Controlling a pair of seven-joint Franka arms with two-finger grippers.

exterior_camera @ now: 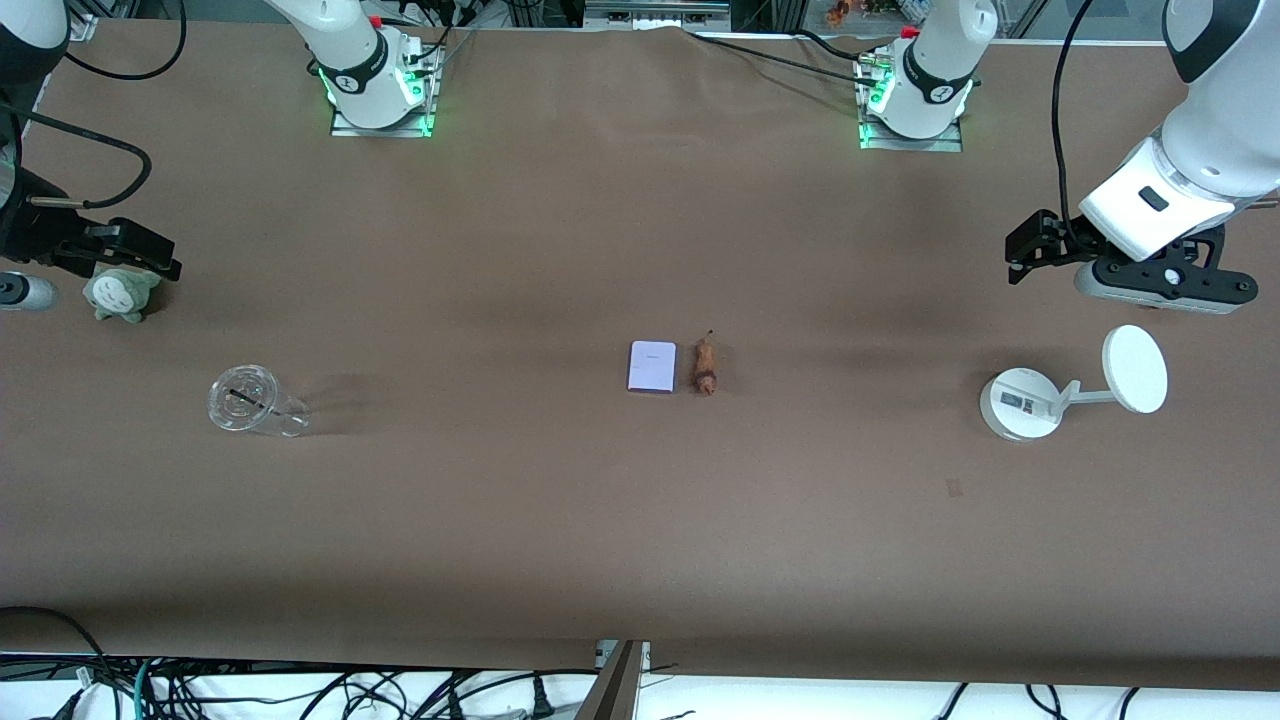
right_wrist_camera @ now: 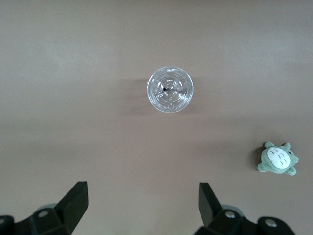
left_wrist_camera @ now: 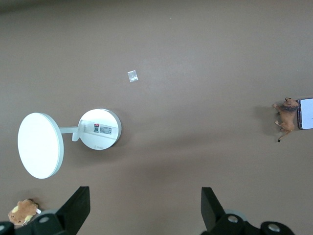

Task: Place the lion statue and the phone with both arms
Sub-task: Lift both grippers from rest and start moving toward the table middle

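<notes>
Bare worktop (exterior_camera: 640,520) rings the phone (exterior_camera: 652,366) and lion statue (exterior_camera: 706,367), which lie just beside each other, lion at the phone's 3 o'clock. The white stand (exterior_camera: 1020,403) and clear cup (exterior_camera: 250,402) sit well apart at either end.

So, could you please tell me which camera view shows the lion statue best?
The left wrist view: the lion statue lies whole beside the phone at mid-table. The front view shows it smaller; the right wrist view misses it.

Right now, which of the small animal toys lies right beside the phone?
The lion statue, orange-brown and elongated, next to the phone mid-table. The grey-green plush sits at the right arm's end; a tan figure sits near the white stand.
</notes>
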